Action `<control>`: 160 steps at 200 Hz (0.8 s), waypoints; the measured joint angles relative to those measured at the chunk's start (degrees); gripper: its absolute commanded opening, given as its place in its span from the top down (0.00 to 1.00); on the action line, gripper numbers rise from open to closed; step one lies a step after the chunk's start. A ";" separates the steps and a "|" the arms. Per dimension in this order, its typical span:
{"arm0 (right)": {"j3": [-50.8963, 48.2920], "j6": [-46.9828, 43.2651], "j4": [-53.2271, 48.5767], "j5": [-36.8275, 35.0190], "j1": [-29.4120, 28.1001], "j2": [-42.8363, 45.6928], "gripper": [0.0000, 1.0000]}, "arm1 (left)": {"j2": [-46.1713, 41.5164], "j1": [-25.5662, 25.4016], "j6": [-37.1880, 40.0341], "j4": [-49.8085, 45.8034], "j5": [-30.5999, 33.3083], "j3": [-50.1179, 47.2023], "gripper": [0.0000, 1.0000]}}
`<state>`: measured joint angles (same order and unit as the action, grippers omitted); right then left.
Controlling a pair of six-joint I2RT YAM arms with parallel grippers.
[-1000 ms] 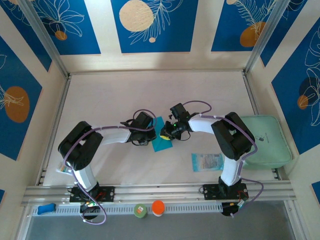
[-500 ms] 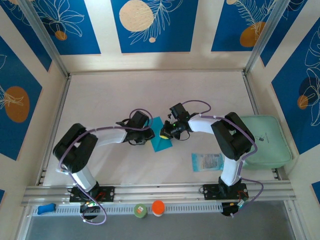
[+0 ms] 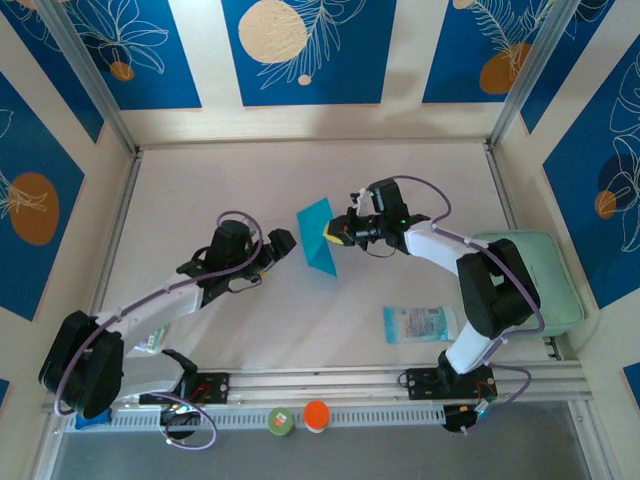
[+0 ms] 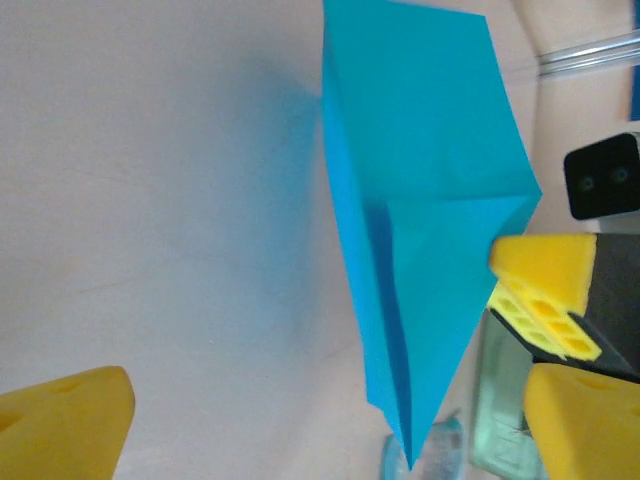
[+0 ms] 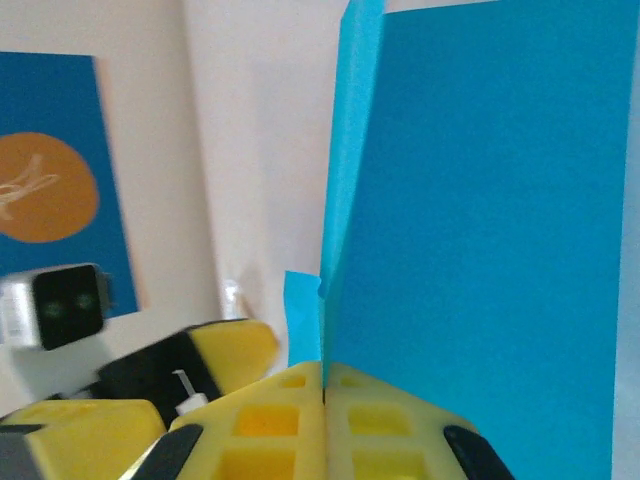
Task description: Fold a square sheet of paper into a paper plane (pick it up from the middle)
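Up above the middle of the table (image 3: 200,200), we see the blue paper (image 3: 318,238). It looks lifted into the air, because its shadow falls on the table beside it. The right pincer (image 3: 337,236) is pressed together on one edge of it. The paper stands straight up out of its yellow fingers (image 5: 380,420).

A second ago both pincers were close together at the paper, nearer to the arm bases. Now the left pincer (image 3: 283,243) has let go. Its fingers are spread wide and it has slid back to the left. It sits near the paper and does not touch it. The right arm has carried the paper farther from the bases.

We think this means the paper has been passed over, and the right pincer holds it all alone. The paper is already folded, with a crease and a sharp tip, but it does not look like a plane yet. We guess the folding is not done yet, but we cannot tell how many more folds are needed.

Now we count. We see one blue paper, two arms and two pincers. We see one pale packet (image 3: 415,323) and one big green tray (image 3: 540,290) on the right. Down on the rail we see two small round things, one green (image 3: 281,421) and one orange (image 3: 316,415).
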<state>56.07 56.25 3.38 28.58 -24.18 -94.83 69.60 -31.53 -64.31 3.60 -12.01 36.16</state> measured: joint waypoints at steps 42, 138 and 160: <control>-0.17 5.81 5.35 5.99 0.52 0.13 1.00 | 2.38 -0.74 -3.87 9.62 -4.87 -0.50 0.01; -1.53 10.27 9.01 10.29 0.39 0.72 1.00 | 9.33 -2.69 -8.96 24.94 -9.64 -0.31 0.53; -1.84 10.27 9.07 10.32 0.42 0.72 0.99 | 9.38 -2.73 -8.96 25.09 -9.62 -0.31 0.64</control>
<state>54.24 66.52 12.45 38.89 -23.77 -94.11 78.98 -34.26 -73.28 28.69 -21.63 35.86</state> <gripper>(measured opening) 0.042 0.407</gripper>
